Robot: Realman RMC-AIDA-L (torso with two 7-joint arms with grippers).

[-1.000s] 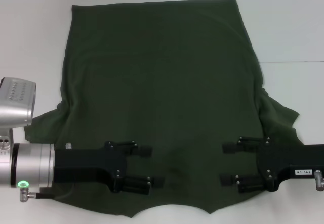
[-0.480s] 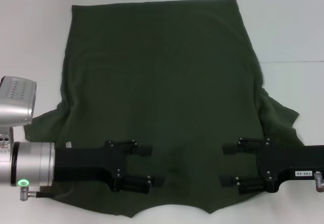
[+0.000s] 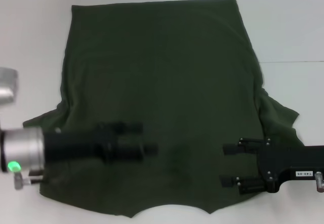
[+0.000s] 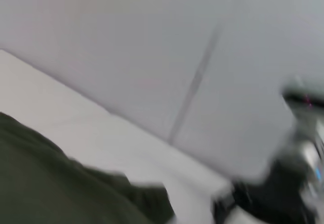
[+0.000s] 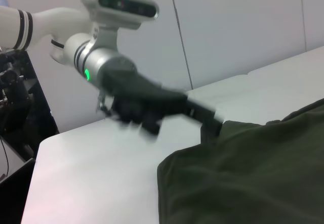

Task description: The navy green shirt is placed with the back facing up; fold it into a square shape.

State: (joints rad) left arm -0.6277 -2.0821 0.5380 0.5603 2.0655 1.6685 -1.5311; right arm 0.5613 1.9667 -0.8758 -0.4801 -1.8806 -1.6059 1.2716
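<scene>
The navy green shirt (image 3: 162, 82) lies spread flat on the white table, plain side up, with its hem at the far edge and a sleeve sticking out on each side. My left gripper (image 3: 149, 148) hovers over the shirt's near left part, blurred by motion. It shows again in the right wrist view, left gripper (image 5: 207, 120), near the shirt's edge (image 5: 243, 173). My right gripper (image 3: 228, 164) is open above the near right part, its two fingers spread apart and holding nothing. In the left wrist view a corner of the shirt (image 4: 50, 183) is visible.
The white table (image 3: 293, 21) extends beyond the shirt on all sides, with a seam line (image 3: 293, 61) on the right. A pale wall stands behind the table. Dark equipment (image 5: 12, 107) sits off the table's end in the right wrist view.
The left arm has moved fast, its wrist turning and the gripper shifting slightly away from the near edge. The right gripper and the shirt stay as they were.
</scene>
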